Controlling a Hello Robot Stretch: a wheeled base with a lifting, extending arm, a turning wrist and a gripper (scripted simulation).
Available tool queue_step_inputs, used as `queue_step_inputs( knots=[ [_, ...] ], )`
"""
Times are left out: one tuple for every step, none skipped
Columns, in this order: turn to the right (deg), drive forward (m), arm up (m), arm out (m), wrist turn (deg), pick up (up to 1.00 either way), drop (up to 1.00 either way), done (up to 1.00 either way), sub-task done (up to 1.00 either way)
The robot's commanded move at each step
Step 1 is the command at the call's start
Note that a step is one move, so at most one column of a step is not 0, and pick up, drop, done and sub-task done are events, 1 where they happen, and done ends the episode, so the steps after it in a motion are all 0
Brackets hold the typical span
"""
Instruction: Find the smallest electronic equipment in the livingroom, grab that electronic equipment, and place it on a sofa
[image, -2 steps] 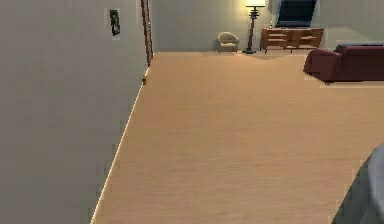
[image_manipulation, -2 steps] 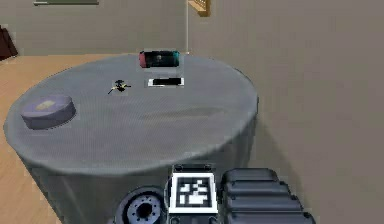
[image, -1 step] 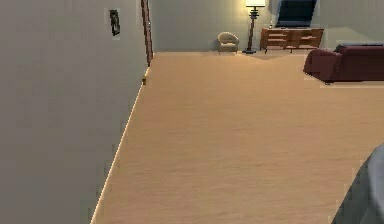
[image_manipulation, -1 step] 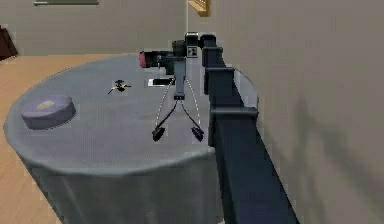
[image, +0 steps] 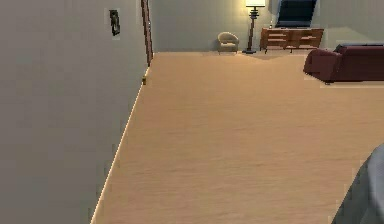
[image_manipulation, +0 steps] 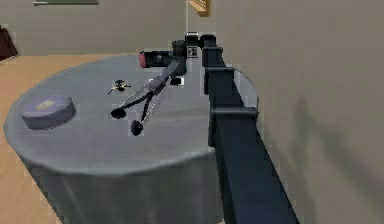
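Observation:
My arm (image_manipulation: 235, 130) reaches out over a round grey table (image_manipulation: 110, 160). The gripper (image_manipulation: 130, 120) hangs low over the tabletop, its thin fingers (image_manipulation: 145, 100) pointing toward the table's near side. A small dark thing (image_manipulation: 118, 88) lies on the table just beside the fingers, and a reddish object (image_manipulation: 152, 60) sits by the gripper's body. I cannot tell whether the gripper holds anything. A flat grey-purple disc (image_manipulation: 48, 108) rests at the table's left. A dark red sofa (image: 347, 62) stands at the forward view's far right.
A wall with a small picture (image: 114, 22) runs along the forward view's left to a door frame (image: 148, 30). At the back stand a floor lamp (image: 254, 20), a pale chair (image: 229, 41) and a wooden sideboard (image: 292, 38) bearing a screen (image: 296, 12). Wood floor (image: 230, 130) lies between.

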Motion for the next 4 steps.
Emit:
queue_step_inputs(
  knots=[
    [0.0, 0.0, 0.0, 0.0, 45.0, 0.0, 0.0, 0.0, 0.0],
    [0.0, 0.0, 0.0, 0.0, 45.0, 0.0, 0.0, 0.0, 0.0],
    [0.0, 0.0, 0.0, 0.0, 12.0, 0.0, 0.0, 0.0, 0.0],
    [0.0, 0.0, -0.04, 0.0, 0.0, 0.0, 0.0, 0.0, 0.0]
  ],
)
